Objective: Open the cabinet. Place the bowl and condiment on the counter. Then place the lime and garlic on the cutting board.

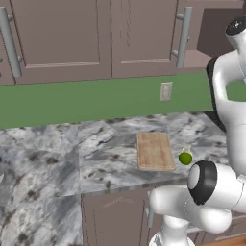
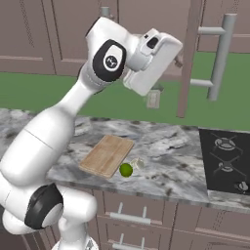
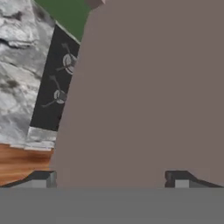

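Two small things, our bright green round lime (image 2: 126, 169) and whitish pointed garlic bulb (image 2: 138, 162), sit just beside the tan wooden cutting board (image 2: 107, 155); our pincer (image 3: 112, 178) stands apart.

Pretty clearly a home kitchen. Mauve-brown wall cabinets (image 1: 62, 41) with long grey bar handles hang over a green backsplash (image 1: 86, 101) with a wall outlet (image 1: 166, 91) on it. Below runs a veined marble counter (image 1: 53, 158) carrying a wooden cutting board (image 1: 154, 151), and a black cooktop (image 2: 227, 161) sits off at three o'clock, with drawers (image 2: 132, 217) underneath.
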